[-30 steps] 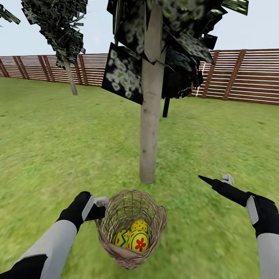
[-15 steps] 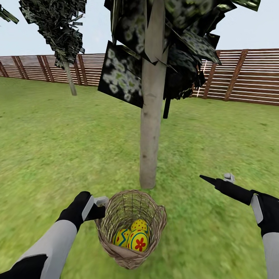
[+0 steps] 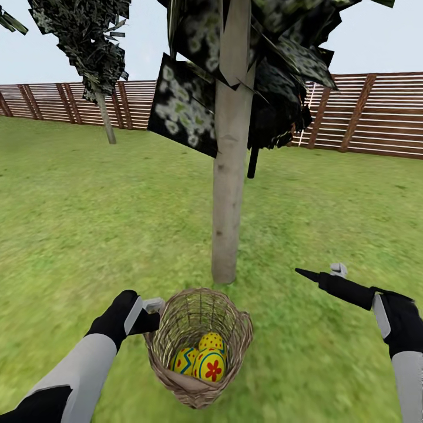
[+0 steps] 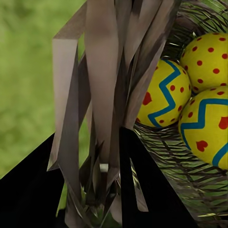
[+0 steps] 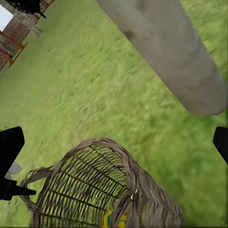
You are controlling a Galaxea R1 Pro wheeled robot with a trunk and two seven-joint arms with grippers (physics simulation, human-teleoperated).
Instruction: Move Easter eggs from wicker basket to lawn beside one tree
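Eggs [image 3: 202, 357] in basket [image 3: 235, 346] | lawn [image 3: 88, 217], fence [image 3: 376, 111] | left pincer [image 3: 154, 311] pinching rim | right pincer [image 3: 320, 273] spread

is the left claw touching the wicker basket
Touching. In the left wrist view the left claw has its fingers on either side of the wicker basket rim strips; the head view shows it at the rim too.

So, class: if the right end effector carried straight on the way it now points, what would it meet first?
Probably the wicker basket: the right end effector points toward it, with the tree beyond; depth is unclear.
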